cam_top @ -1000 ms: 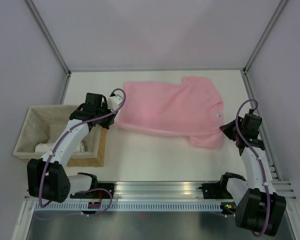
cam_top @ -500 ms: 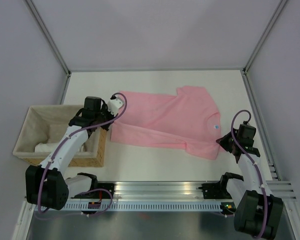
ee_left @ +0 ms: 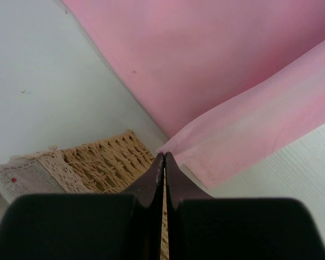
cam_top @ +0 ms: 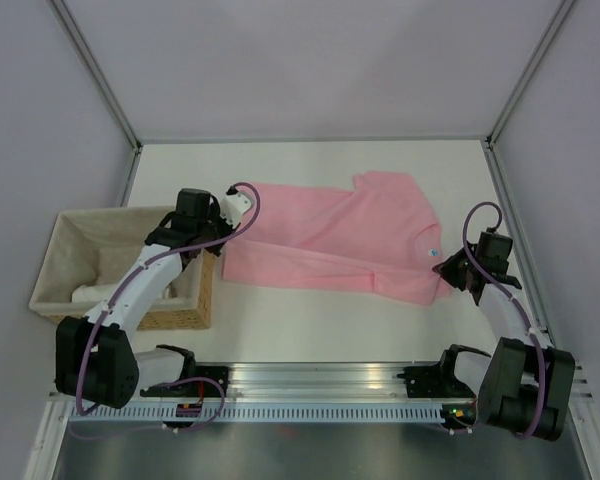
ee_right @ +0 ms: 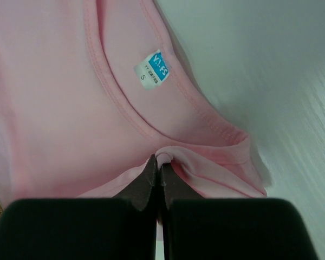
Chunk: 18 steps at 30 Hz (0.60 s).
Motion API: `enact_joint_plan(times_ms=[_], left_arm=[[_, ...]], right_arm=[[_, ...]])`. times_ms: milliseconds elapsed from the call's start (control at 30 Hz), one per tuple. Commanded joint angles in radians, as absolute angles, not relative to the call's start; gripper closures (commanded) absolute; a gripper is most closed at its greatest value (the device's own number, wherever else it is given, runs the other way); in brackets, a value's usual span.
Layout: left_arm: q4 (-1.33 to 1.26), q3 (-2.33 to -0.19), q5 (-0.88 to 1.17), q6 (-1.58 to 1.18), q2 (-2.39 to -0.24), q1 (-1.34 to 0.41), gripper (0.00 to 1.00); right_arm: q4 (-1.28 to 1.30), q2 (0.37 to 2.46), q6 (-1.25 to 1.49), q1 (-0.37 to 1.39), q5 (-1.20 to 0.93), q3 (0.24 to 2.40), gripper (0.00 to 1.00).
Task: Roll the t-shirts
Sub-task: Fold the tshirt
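Both on t-shirt [cam_top: 330,235]: left tool [ee_left: 163,157], right tool [ee_right: 158,161].

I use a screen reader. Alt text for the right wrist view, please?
The right gripper is shut on a fold of the pink t-shirt beside its collar. A blue-and-white label sits inside the neckline; white table shows at right.

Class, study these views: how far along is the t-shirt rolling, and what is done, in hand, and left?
Done: the light-pink short-sleeved t-shirt lies spread out on the white table. In hand: the left gripper pinches its hem edge, the right gripper pinches fabric beside the collar. Left: no roll has been started.
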<state>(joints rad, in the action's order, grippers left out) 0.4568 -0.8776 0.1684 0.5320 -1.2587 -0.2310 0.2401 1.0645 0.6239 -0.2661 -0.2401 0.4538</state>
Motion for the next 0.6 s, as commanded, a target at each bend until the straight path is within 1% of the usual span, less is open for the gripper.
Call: enact_joint_plan(times_ms=[0,133,300,400,500,567], left_arm=[[0.556,-0.779,0.132,0.465,-1.37,-0.232,0.98],[0.529,-0.787,0.11,0.449,-1.361,-0.235,0.98],[0.529,-0.788,0.077,0.471,-1.359,-0.252,0.98],[0.529,-0.787,0.068,0.477,-1.342,-0.308,0.98],[0.508,-0.792,0.02,0.468,-1.374,-0.353,0.98],[0.482,-0.805,-0.023,0.447,-1.41,-0.353,0.98]], right_arm=[[0.164,1.135,0.614,-0.268,-0.245,0.544,1.0],[0.161,1.187,0.598,-0.268,-0.235,0.604,1.0],[0.132,1.25,0.603,-0.268,-0.241,0.611,0.99],[0.11,1.281,0.617,-0.267,-0.25,0.617,0.99],[0.101,1.307,0.62,-0.265,-0.241,0.641,0.99],[0.1,1.324,0.615,-0.265,-0.23,0.65,0.98]])
